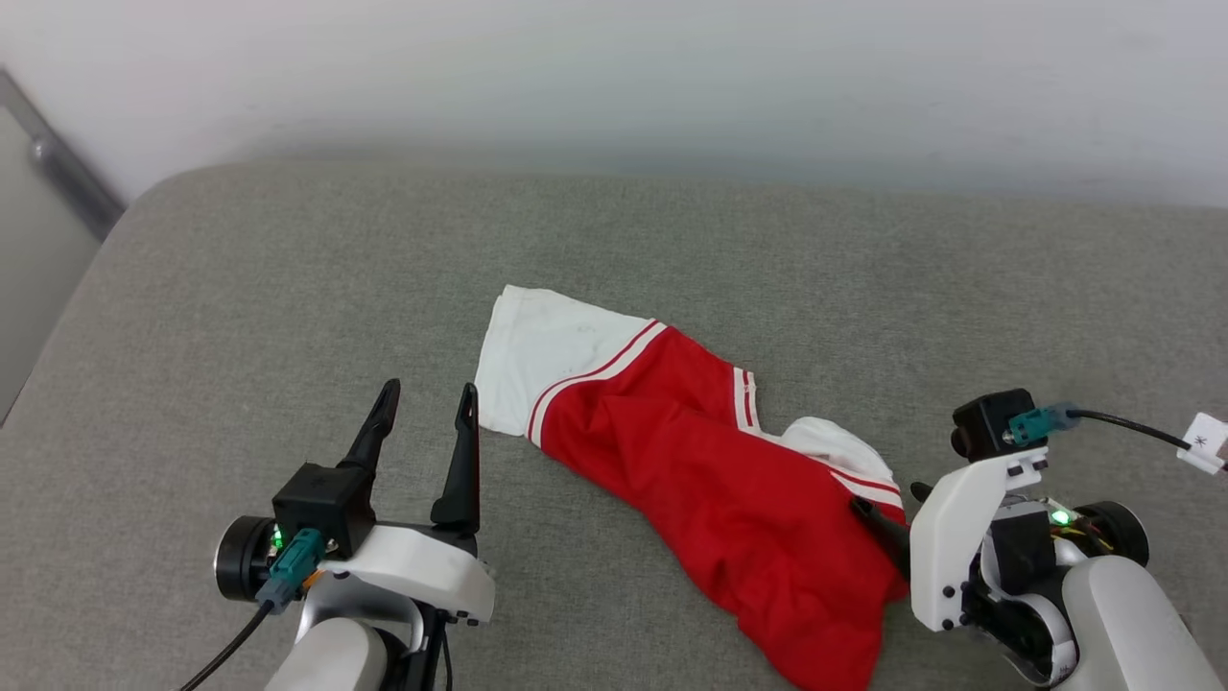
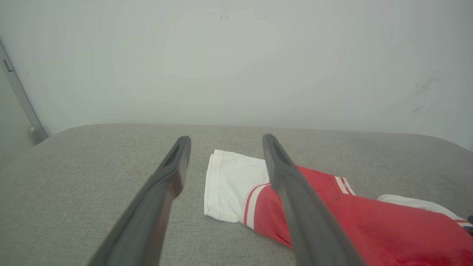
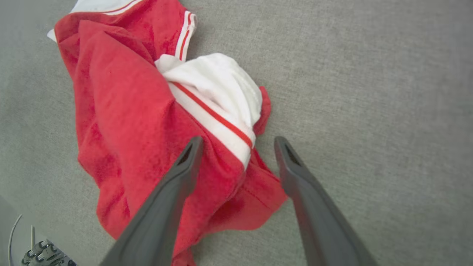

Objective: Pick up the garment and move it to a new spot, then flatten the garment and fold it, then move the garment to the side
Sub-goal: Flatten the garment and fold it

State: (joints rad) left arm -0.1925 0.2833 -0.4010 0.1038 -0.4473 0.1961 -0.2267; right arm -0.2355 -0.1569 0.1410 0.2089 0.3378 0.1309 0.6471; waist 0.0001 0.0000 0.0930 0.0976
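The garment (image 1: 729, 480) is a red jersey with white sleeves, lying crumpled in a diagonal strip on the grey cushion (image 1: 288, 269). One white sleeve (image 1: 537, 355) lies flat at its far left end. My left gripper (image 1: 425, 398) stands open just left of that sleeve, with nothing between its fingers. In the left wrist view the left gripper (image 2: 226, 140) points past the sleeve (image 2: 229, 184). My right gripper (image 1: 887, 499) is open at the garment's right edge. In the right wrist view the right gripper (image 3: 238, 142) straddles the striped, bunched sleeve of the garment (image 3: 122, 122), gripping nothing.
A pale wall (image 1: 614, 77) runs behind the cushion. The cushion's rounded back-left corner (image 1: 158, 192) drops off to the left, where a grey metal rail (image 1: 58, 158) leans. A cable with a white tag (image 1: 1204, 441) hangs by my right wrist.
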